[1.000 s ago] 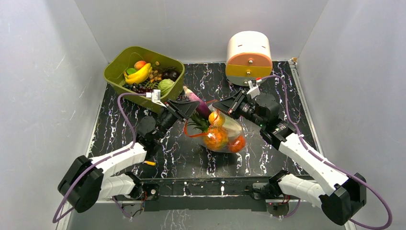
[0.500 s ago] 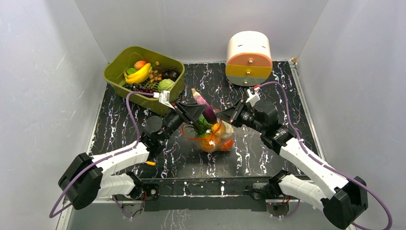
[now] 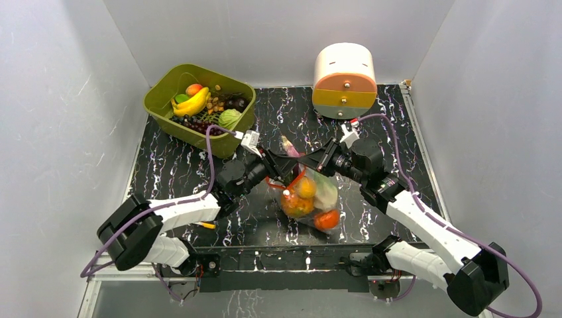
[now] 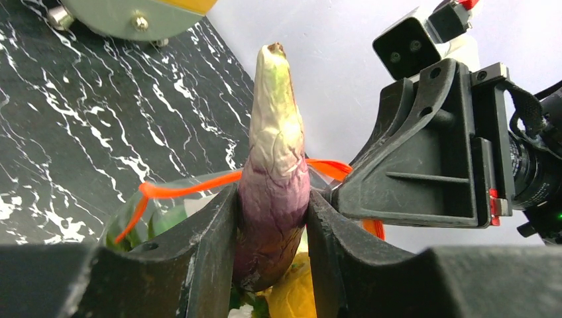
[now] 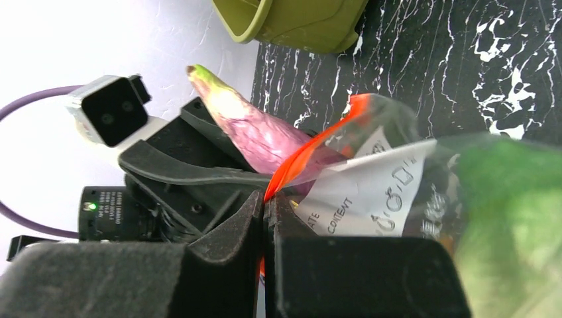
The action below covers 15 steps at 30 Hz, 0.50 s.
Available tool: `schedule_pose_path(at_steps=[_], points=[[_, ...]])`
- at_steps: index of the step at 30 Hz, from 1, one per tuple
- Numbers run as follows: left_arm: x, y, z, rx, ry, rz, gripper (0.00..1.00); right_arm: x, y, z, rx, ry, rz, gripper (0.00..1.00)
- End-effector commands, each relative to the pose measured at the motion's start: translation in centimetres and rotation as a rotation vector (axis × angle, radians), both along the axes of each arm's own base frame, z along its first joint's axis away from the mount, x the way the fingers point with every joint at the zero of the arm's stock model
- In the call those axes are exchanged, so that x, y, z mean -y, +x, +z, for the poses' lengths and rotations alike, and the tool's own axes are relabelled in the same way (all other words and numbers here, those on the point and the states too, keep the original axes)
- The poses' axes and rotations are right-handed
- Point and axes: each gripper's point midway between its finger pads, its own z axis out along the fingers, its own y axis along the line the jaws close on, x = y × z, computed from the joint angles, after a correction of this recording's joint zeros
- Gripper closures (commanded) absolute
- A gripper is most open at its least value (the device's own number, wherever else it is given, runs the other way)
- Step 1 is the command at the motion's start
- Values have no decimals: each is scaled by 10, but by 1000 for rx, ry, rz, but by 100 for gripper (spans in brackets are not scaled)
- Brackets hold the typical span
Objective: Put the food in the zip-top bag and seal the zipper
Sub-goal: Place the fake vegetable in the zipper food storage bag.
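Note:
The clear zip-top bag (image 3: 311,195) hangs at the table's centre, holding orange round pieces, a yellow piece and green lettuce. My left gripper (image 3: 281,165) is shut on the purple eggplant (image 4: 273,192), whose lower end sits inside the bag's mouth; its pale green tip (image 3: 287,144) sticks up. My right gripper (image 3: 317,162) is shut on the red-orange zipper strip (image 5: 311,149) at the bag's mouth edge, right beside the left fingers. The zipper (image 4: 192,189) loops open around the eggplant. The bag's white label (image 5: 371,192) and the lettuce (image 5: 510,218) show in the right wrist view.
An olive-green bin (image 3: 199,106) with banana, grapes and other toy fruit stands at the back left. A white and orange drawer box (image 3: 343,79) stands at the back. A yellow-tipped pen (image 3: 207,225) lies near the left arm. Grey walls enclose the black marbled table (image 3: 166,172).
Both grippers moved down together, lowering the bag; the food slid lower in it. The eggplant went deeper into the bag's mouth.

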Motion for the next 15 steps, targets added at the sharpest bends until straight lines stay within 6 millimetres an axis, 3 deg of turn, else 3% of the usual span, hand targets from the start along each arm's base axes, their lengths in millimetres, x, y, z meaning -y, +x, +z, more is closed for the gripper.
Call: schedule_pose_path(at_steps=[1, 7, 11, 15], points=[[5, -13, 7, -54, -98, -39, 100, -9, 5, 92, 233, 214, 15, 100], [-14, -18, 38, -97, -203, 22, 94, -8, 9, 111, 260, 266, -11, 100], [-18, -29, 59, -163, -248, -10, 95, -10, 8, 110, 264, 281, 2, 100], [-18, -42, 53, -243, -127, -41, 91, -12, -1, 109, 299, 240, 52, 100]])
